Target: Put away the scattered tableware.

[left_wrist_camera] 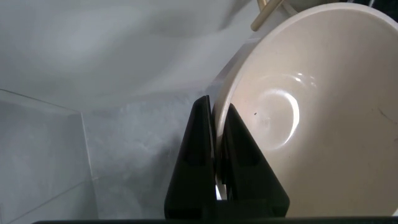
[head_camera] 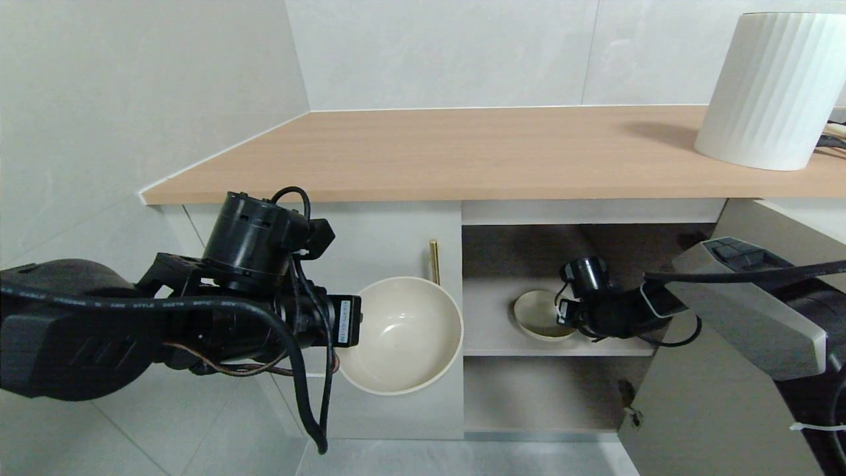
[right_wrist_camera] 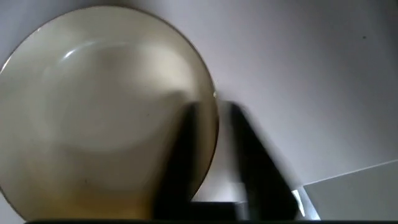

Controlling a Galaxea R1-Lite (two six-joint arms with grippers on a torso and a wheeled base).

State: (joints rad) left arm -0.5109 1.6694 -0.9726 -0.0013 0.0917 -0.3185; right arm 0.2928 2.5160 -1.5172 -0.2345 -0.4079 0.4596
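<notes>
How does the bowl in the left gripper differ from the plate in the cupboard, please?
The bowl is deep and tipped on its side, held in the air by the left gripper; the plate is shallow and lies nearly flat on the cupboard shelf by the right gripper. Both are cream-coloured.

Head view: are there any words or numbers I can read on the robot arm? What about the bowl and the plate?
The white sticker by the left claw: tiny print, too small to read.
The black cable on the left arm: pale letters, too small to read.
The bowl, plate and cupboard door: no writing.
</notes>
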